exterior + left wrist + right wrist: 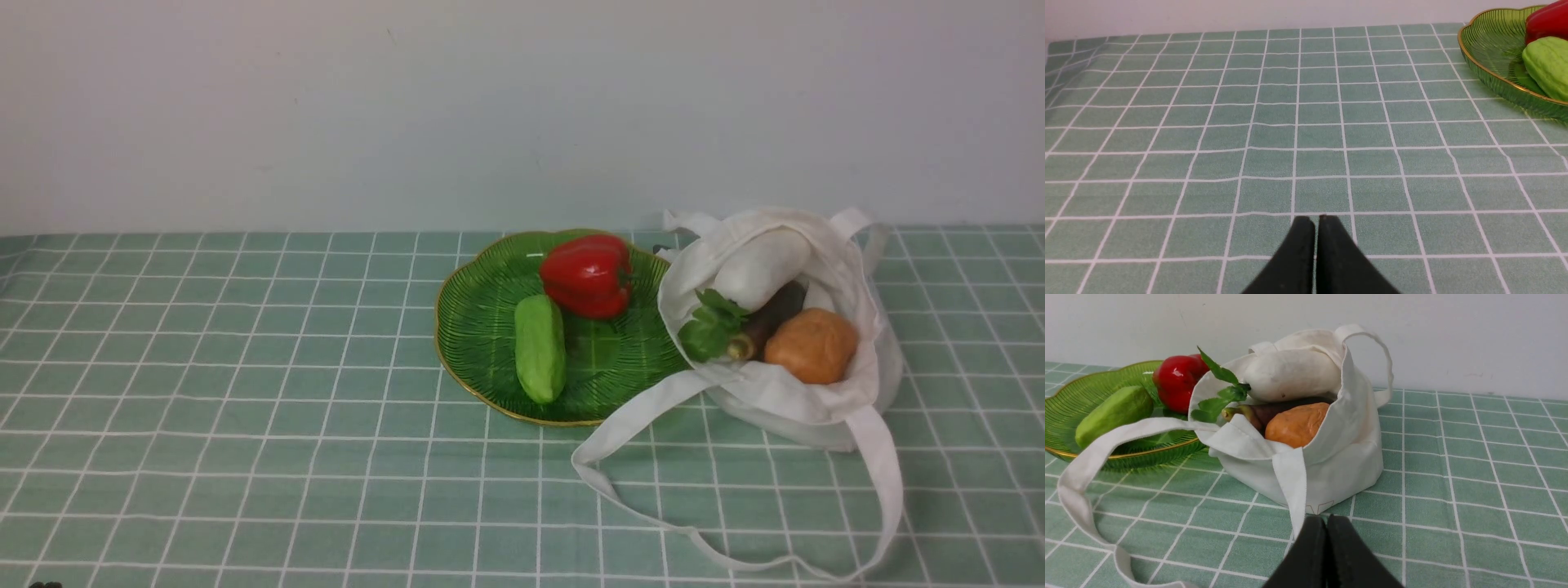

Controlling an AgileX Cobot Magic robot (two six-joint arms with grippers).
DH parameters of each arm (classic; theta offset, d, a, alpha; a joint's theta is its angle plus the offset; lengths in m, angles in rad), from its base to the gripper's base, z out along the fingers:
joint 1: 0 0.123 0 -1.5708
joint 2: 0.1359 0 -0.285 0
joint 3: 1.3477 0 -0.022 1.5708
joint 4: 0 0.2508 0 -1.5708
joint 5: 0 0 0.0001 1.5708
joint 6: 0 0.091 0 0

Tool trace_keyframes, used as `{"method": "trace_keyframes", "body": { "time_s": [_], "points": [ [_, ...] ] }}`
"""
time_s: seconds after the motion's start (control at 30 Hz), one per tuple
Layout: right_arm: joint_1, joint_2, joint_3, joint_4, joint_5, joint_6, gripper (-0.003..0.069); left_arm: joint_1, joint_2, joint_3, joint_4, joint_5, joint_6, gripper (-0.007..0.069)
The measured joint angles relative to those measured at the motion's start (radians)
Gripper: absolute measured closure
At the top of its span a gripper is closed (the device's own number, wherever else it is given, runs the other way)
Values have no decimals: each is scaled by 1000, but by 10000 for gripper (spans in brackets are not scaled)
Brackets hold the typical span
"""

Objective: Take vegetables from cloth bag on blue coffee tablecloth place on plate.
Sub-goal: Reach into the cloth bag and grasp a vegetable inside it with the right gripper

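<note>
The white radish (759, 268) will probably handle as a firm, smooth, fairly weighty piece. Its skin looks slick, so the safest hold seems to be across the thick middle of the body. The leafy tuft (712, 325) is soft and likely to tear or slip. The radish lies in the open mouth of the cloth bag (784, 400), resting on top of a dark purple vegetable (767, 318) and beside a round orange-brown one (811, 345). In the front view its body runs toward 1 o'clock and its tuft points toward 7 o'clock. The bag is limp and may drag along when the radish is lifted.

The bag sits on the blue coffee tablecloth (245, 367) covering the counter, at 3 o'clock from the plate (482, 327) and touching its rim. The plate already carries a cucumber (540, 349) and a red pepper (588, 275).

The right gripper (1326, 520) is pressed together and empty, low over the cloth just short of the bag. The radish is ahead of it and higher, at the bag's far side. The left gripper (1316, 222) is likewise pressed together, well apart from the bag.
</note>
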Motion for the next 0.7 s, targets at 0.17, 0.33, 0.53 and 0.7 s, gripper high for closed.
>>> {"method": "trace_keyframes", "body": {
  "time_s": [0.17, 0.33, 0.53, 0.7],
  "points": [
    [0, 0, 0, 0, 0, 0, 673, 0, 0, 0, 0, 0, 0, 632],
    [0, 0, 0, 0, 0, 0, 673, 0, 0, 0, 0, 0, 0, 632],
    [0, 0, 0, 56, -7, 14, 673, 0, 0, 0, 0, 0, 0, 632],
    [0, 0, 2, 347, -64, 133, 673, 0, 0, 0, 0, 0, 0, 632]
  ]
}}
